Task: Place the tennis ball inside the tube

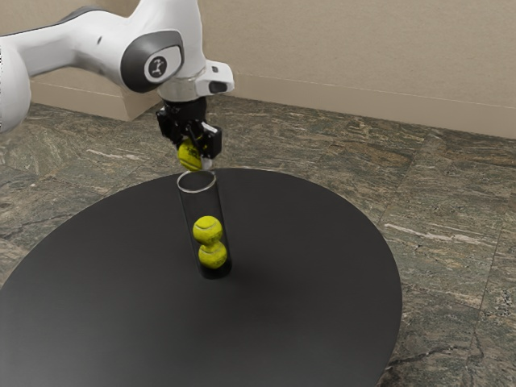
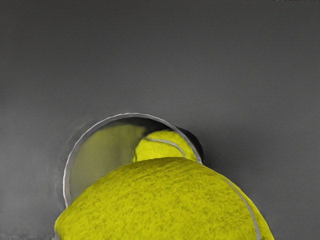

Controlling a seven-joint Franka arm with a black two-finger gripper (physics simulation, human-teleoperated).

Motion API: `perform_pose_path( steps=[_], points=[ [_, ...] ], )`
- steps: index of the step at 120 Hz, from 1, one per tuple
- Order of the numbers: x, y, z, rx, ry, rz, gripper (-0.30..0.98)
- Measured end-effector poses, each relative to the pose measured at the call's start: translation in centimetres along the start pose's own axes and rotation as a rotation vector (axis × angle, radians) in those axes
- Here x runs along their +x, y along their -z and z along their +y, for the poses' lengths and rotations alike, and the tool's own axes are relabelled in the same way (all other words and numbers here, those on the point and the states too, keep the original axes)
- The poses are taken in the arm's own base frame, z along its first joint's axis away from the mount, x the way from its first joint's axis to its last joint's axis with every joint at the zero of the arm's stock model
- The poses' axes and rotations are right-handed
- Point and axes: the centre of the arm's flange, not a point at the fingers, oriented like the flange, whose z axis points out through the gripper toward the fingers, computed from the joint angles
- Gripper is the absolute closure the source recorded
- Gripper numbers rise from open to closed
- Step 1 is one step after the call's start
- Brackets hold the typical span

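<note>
Exterior view: the gripper (image 1: 194, 156) has its jaws parted by the width of the tennis ball (image 1: 189, 154) gripped between them. That ball is just above the rim of the clear tube (image 1: 201, 205), which stands on the round black worktop (image 1: 314, 266). Inside the tube, an upper ball (image 1: 208, 230) rests on a lower ball (image 1: 213, 257). In the wrist view, the held ball covers part of the tube's mouth, with a ball visible inside.
</note>
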Motion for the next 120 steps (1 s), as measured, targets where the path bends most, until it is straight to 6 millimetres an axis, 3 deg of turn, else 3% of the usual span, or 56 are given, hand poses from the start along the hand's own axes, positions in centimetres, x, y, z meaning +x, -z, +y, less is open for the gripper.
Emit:
perform_pose_path(
  steps=[20,51,71,91,120],
  points=[
    [1.4,-2.8,-3.3,-0.033,0.037,-0.051,0.28],
    [2.6,-4.1,-3.2,-0.060,0.002,-0.068,0.28],
    [2.3,-3.3,-3.0,-0.082,-0.016,-0.058,0.13],
    [0.0,-0.4,-3.9,-0.095,-0.026,-0.023,0.06],
    [-4.8,6.3,-4.6,-0.108,-0.051,0.037,0.02]
  ],
)
